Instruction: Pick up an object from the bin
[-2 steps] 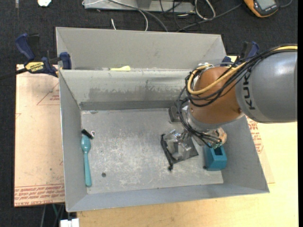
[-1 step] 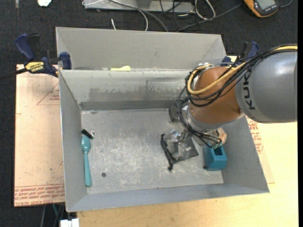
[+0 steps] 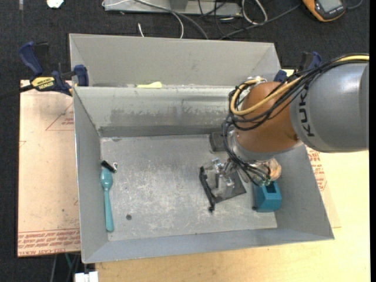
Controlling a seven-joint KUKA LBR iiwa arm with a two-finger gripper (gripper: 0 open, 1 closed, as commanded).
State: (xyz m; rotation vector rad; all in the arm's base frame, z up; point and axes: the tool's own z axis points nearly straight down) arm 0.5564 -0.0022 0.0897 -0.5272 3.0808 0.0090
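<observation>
My gripper point(image 3: 221, 177) hangs low over the bin floor, right of the middle, under the orange wrist cover. Right below it lies a dark grey flat piece point(image 3: 233, 189). A thin black bar point(image 3: 207, 188) lies slanted just to the gripper's left, touching or nearly touching it. To the gripper's right stands a blue block point(image 3: 268, 198), and a small tan rounded thing point(image 3: 274, 170) lies just above the block, partly hidden by cables.
A teal plastic spoon point(image 3: 107, 200) lies along the bin's left side, with a small black bit point(image 3: 108, 165) at its bowl end. Something yellow point(image 3: 149, 85) rests on the ledge at the back. The arm and its cover hide the bin's right rear part.
</observation>
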